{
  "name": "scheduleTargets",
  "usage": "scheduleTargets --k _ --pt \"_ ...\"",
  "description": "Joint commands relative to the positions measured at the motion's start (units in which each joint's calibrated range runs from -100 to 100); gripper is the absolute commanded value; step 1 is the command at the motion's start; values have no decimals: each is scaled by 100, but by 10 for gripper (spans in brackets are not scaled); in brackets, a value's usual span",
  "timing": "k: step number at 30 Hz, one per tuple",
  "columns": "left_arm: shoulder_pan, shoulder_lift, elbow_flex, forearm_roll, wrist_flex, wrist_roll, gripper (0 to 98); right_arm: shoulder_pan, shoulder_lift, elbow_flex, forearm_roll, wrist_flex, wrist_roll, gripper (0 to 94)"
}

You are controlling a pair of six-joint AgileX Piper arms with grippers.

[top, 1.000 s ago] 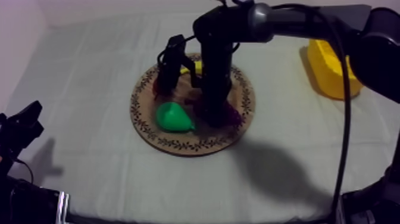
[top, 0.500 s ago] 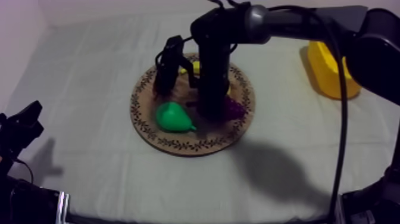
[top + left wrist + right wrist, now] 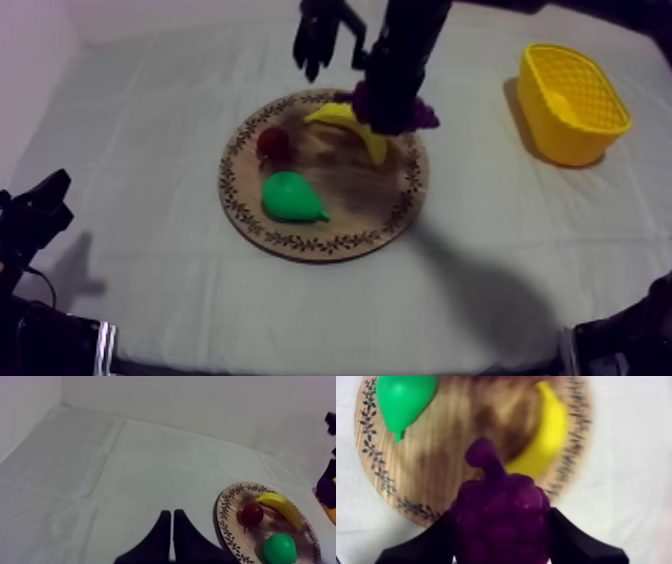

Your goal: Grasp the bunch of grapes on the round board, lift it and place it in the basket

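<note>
The purple bunch of grapes (image 3: 501, 518) hangs in the air above the far right part of the wooden board (image 3: 340, 215), with my right gripper (image 3: 395, 108) shut on it. Black fingers (image 3: 428, 543) press it from both sides. A purple edge of the grapes (image 3: 426, 117) sticks out beside the arm. The yellow basket (image 3: 572, 100) stands at the far right of the table, well apart from the grapes. My left gripper (image 3: 35, 212) rests low at the table's left, and its fingers (image 3: 171, 532) lie together as a narrow wedge.
A banana (image 3: 352, 125), a green pear (image 3: 292, 197) and a small red fruit (image 3: 272, 143) lie on the board. The left wrist view has the board rim (image 3: 225, 521) off to the side, with cloth between.
My right gripper has risen from the board's right part with the grapes and shifted towards the far right. The banana and red fruit are now uncovered. The left arm has not moved.
</note>
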Motion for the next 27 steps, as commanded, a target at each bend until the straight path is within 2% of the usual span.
scheduleTargets --k 1,13,20,27 --pt "0 0 -3 -3 -5 1 1 111 -584 17 93 -97 26 225" --pt "0 0 -3 -3 -5 1 1 1169 -2033 -230 188 36 58 210" --pt "0 0 -3 -3 -5 1 1 2017 -2456 -284 187 9 71 254" --pt "0 0 -3 -3 -5 1 1 2861 -2490 -487 91 -13 26 259"
